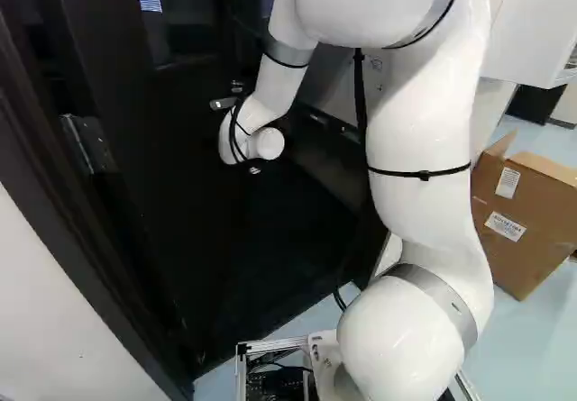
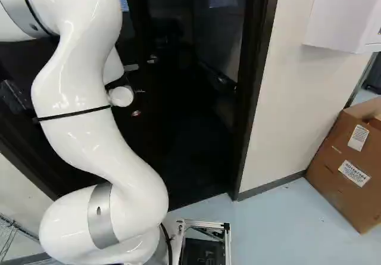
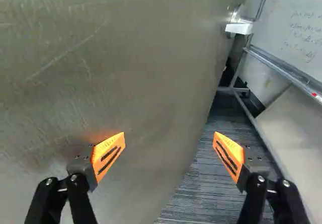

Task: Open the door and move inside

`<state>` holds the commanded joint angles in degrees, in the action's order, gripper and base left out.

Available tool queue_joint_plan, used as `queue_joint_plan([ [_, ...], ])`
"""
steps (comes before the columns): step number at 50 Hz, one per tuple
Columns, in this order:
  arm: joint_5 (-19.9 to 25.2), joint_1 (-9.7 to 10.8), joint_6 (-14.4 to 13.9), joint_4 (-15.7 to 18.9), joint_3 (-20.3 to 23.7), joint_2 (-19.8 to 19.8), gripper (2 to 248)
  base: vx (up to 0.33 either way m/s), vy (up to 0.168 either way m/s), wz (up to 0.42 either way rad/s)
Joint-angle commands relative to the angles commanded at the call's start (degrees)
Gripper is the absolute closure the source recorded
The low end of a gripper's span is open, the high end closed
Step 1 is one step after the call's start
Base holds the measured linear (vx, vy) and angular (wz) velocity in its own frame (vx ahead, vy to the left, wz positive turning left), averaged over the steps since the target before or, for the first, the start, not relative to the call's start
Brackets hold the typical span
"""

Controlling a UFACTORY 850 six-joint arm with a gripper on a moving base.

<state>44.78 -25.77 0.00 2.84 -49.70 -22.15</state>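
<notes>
With the fingers (image 3: 107, 154) spread, press steadily on the door (image 3: 115, 58), ajar at the left close ahead, and roll the base (image 2: 205, 224) forward slowly, arm (image 1: 419, 131) clear of the handle (image 3: 239, 28).

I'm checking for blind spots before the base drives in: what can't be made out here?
- Jaws: both base views, masked by the arm and the dark door.
- What lies low in the doorway: right base view, too dark.
- Whiteboard writing: wrist view, too small to read.
- Cardboard box's far side: both base views, cut off by the edge.
</notes>
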Motion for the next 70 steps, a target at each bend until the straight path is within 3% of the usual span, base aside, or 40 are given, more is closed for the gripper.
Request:
queue_joint_plan([
  [57,0.00,-7.49,0.00,10.78,-10.39,-8.13,3,0.000,0.000,0.000],
  [70,0.00,-8.34,0.00,13.60,-11.52,-8.99,3,0.000,0.000,0.000],
])
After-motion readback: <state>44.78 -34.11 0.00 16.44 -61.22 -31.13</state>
